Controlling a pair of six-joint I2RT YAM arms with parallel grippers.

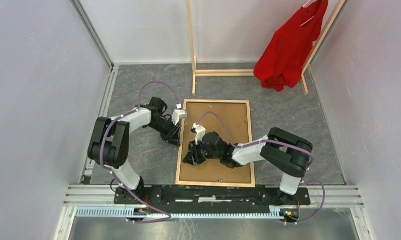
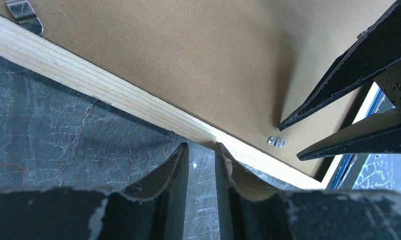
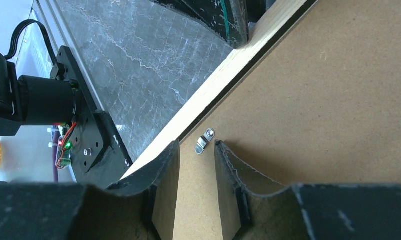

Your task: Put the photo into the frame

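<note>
Left gripper (image 2: 202, 148): we find the jaws parted by a narrow slit and gripping nothing; bare table (image 2: 63, 145) shows between the fingers.
Frame (image 2: 113, 95): lies flat, wood back upward. Its left rail sits just ahead of the left fingertips; we cannot tell whether they touch it.
Backing board (image 2: 213, 55): seated inside the rails, past that rail from the left gripper and directly beneath the right one.
Right gripper (image 3: 196, 144): jaws slightly apart, empty, over the board.
Clip (image 3: 204, 141): small metal tab just ahead of the right fingertips, beside the rail.
</note>
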